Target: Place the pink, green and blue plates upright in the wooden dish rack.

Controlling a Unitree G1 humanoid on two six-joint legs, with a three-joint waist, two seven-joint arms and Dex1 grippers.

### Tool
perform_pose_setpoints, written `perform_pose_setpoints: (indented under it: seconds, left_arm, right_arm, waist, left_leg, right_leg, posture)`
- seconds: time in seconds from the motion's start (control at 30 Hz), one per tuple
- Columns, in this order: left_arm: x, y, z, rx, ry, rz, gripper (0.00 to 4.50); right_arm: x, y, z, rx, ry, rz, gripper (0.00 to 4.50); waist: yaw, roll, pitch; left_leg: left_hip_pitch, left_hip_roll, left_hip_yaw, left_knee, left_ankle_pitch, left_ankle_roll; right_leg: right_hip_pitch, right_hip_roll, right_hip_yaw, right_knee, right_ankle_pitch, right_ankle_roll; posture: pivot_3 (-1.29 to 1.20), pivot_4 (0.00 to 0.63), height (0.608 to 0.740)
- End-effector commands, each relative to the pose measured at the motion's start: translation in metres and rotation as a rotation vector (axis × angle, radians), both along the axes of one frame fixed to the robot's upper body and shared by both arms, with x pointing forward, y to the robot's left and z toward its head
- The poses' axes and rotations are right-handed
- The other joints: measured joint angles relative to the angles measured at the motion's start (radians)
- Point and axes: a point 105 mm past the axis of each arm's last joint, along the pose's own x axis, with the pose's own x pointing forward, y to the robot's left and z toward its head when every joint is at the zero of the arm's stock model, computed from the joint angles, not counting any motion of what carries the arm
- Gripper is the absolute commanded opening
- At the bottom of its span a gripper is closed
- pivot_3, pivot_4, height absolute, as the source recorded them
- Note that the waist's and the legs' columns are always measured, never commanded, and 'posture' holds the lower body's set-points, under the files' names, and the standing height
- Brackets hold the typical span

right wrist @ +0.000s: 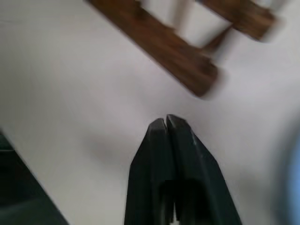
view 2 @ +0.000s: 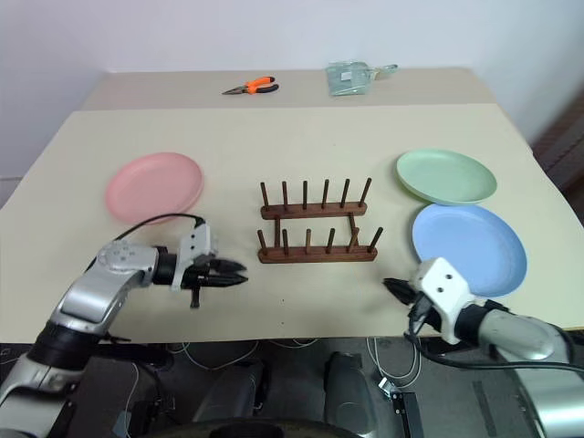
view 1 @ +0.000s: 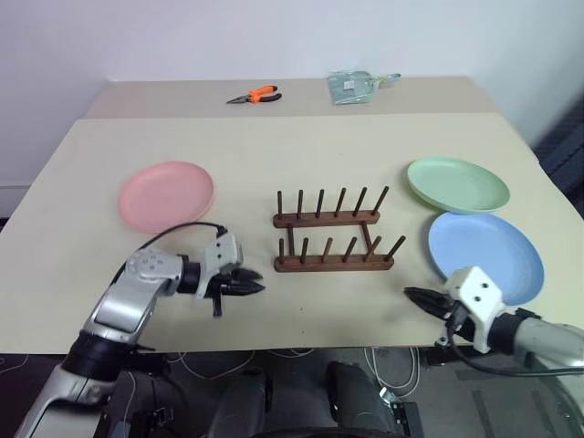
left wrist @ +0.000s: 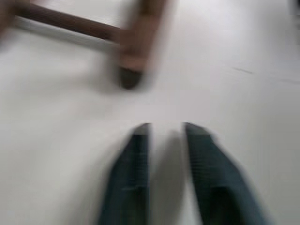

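Likely light, stiff and slippery, the round pink plastic plate (view 1: 166,193) at left (lying flat) wants a rim grip; left jaws slightly open, right closed, both empty.

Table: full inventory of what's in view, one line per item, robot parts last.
pink plate: 1, pink, lying flat left of the rack
green plate: 1, pale green, flat, right of the rack, far side
blue plate: 1, light blue, flat, right of the rack, in front of the green one
wooden dish rack: 1, dark brown, table centre, holding no plates
pliers: 1, orange handles, far edge
clear packet: 1, greenish, far edge, right of the pliers
table: 1, beige
left pincer: 1, black, slightly open, left of the rack
right pincer: 1, black, shut, near edge by the blue plate
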Motion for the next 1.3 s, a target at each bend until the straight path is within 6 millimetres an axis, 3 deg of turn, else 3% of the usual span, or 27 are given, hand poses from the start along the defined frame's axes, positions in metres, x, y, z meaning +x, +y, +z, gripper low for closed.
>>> perform_pose_setpoints:
  seconds: [0.03, 0.1, 0.17, 0.33, 0.5, 0.6, 0.7, 0.77, 0.93, 0.97, 1.0, 1.1, 1.2, 1.3]
  left_arm:
    - [0.002, -0.027, 0.006, -0.050, -0.060, 0.030, 0.41]
    - [0.013, -0.037, 0.004, -0.060, -0.108, 0.092, 0.41]
    - [0.040, -0.045, 0.001, -0.050, -0.198, 0.250, 0.41]
    - [0.082, -0.042, -0.005, -0.015, -0.287, 0.470, 0.41]
    - [0.093, -0.044, -0.003, -0.044, -0.298, 0.496, 0.41]
    - [0.094, -0.043, -0.002, -0.047, -0.301, 0.496, 0.41]
    - [0.094, -0.027, 0.003, -0.054, -0.307, 0.523, 0.37]
    - [0.089, -0.020, 0.010, -0.085, -0.299, 0.519, 0.91]
    - [0.063, -0.011, 0.034, -0.161, -0.295, 0.406, 3.18]
    - [0.063, -0.006, 0.037, -0.168, -0.301, 0.421, 3.71]
    - [0.066, 0.002, 0.042, -0.177, -0.313, 0.456, 4.13]
    - [0.086, 0.044, 0.061, -0.247, -0.363, 0.706, 4.13]
    - [0.111, 0.119, 0.081, -0.269, -0.464, 1.142, 4.13]
    - [0.109, 0.188, 0.091, -0.241, -0.513, 1.534, 4.16]
  right_arm:
    - [0.014, 0.005, -0.012, -0.054, -0.033, -0.035, 0.00]
    - [0.025, 0.007, -0.016, -0.078, -0.052, -0.057, 0.00]
    - [0.048, 0.007, -0.017, -0.112, -0.105, -0.119, 0.00]
    - [0.089, 0.008, -0.011, -0.131, -0.195, -0.208, 0.00]
    - [0.117, 0.006, 0.001, -0.138, -0.263, -0.240, 0.00]
    - [0.121, 0.005, 0.006, -0.125, -0.270, -0.238, 0.00]
    - [0.105, 0.009, 0.024, -0.069, -0.275, -0.136, 0.78]
    - [0.094, 0.009, 0.039, -0.058, -0.293, -0.082, 1.72]
    - [0.073, -0.014, 0.072, -0.158, -0.326, -0.028, 4.22]
    - [0.069, -0.015, 0.073, -0.183, -0.317, -0.004, 4.24]
    - [0.064, -0.015, 0.074, -0.199, -0.307, 0.024, 4.24]
    - [0.053, 0.000, 0.078, -0.154, -0.279, 0.119, 4.24]
    - [0.046, 0.031, 0.085, -0.029, -0.274, 0.233, 4.24]
    - [0.038, 0.070, 0.090, 0.100, -0.237, 0.364, 4.37]
  waist:
    - [0.016, 0.000, 0.000]
    - [0.019, -0.001, 0.000]
    - [0.018, -0.002, -0.001]
    - [0.015, -0.003, -0.003]
    - [0.016, -0.002, -0.003]
    - [0.015, -0.002, -0.003]
    - [0.015, -0.002, -0.003]
    - [0.009, -0.002, -0.003]
    - [-0.001, -0.001, -0.002]
    - [0.001, -0.001, -0.002]
    - [0.003, -0.001, -0.003]
    - [0.006, -0.001, -0.003]
    - [0.006, -0.002, -0.002]
    - [-0.003, -0.002, -0.002]
  left_leg:
    - [0.000, 0.000, 0.000, 0.001, 0.000, 0.000]
    - [-0.001, -0.001, 0.000, 0.002, 0.000, 0.000]
    - [0.000, -0.002, 0.000, 0.001, 0.000, 0.000]
    - [0.002, -0.002, 0.000, 0.002, 0.001, -0.001]
    - [0.002, -0.003, 0.001, 0.002, 0.001, -0.001]
    - [0.002, -0.003, 0.001, 0.001, 0.001, -0.001]
    - [0.002, -0.003, 0.001, 0.001, 0.001, -0.001]
    - [0.002, -0.003, 0.001, 0.000, 0.001, -0.001]
    - [0.001, -0.002, 0.001, 0.000, 0.001, -0.001]
    - [0.000, -0.002, 0.000, 0.000, 0.001, -0.001]
    - [0.000, -0.002, 0.000, 0.000, 0.001, -0.001]
    - [0.001, -0.002, 0.000, 0.000, 0.001, -0.001]
    - [0.001, -0.001, 0.000, 0.000, 0.001, -0.001]
    - [0.002, -0.001, 0.000, 0.000, 0.001, -0.001]
  right_leg:
    - [0.001, 0.000, 0.000, -0.001, 0.000, 0.000]
    - [0.001, 0.000, 0.000, -0.001, 0.000, 0.000]
    - [0.000, 0.000, 0.000, -0.001, 0.000, 0.000]
    - [0.001, 0.002, 0.000, 0.001, 0.002, -0.001]
    - [0.001, 0.002, 0.000, 0.002, 0.006, -0.001]
    - [0.001, 0.002, 0.000, 0.002, 0.006, -0.001]
    - [0.001, 0.002, 0.000, 0.002, 0.006, -0.001]
    - [0.000, 0.002, 0.000, 0.002, 0.006, 0.000]
    - [-0.001, 0.002, 0.000, 0.002, 0.005, 0.000]
    - [-0.001, 0.002, 0.000, 0.001, 0.005, 0.000]
    - [-0.001, 0.002, 0.000, 0.001, 0.004, 0.001]
    - [0.000, 0.002, -0.001, 0.001, 0.001, 0.001]
    - [-0.001, 0.002, -0.001, 0.002, 0.003, 0.003]
    - [-0.001, 0.003, -0.001, 0.002, 0.003, 0.004]
  posture:
    - [0.00, 0.150, 0.740]
    - [0.00, 0.150, 0.740]
    - [0.00, 0.150, 0.740]
    - [0.00, 0.150, 0.740]
    - [0.00, 0.150, 0.740]
    - [0.00, 0.150, 0.740]
    - [0.00, 0.150, 0.740]
    - [0.00, 0.150, 0.740]
    - [0.00, 0.150, 0.740]
    - [0.00, 0.150, 0.740]
    - [0.00, 0.150, 0.740]
    - [0.00, 0.150, 0.740]
    - [0.00, 0.150, 0.740]
    - [0.00, 0.150, 0.740]
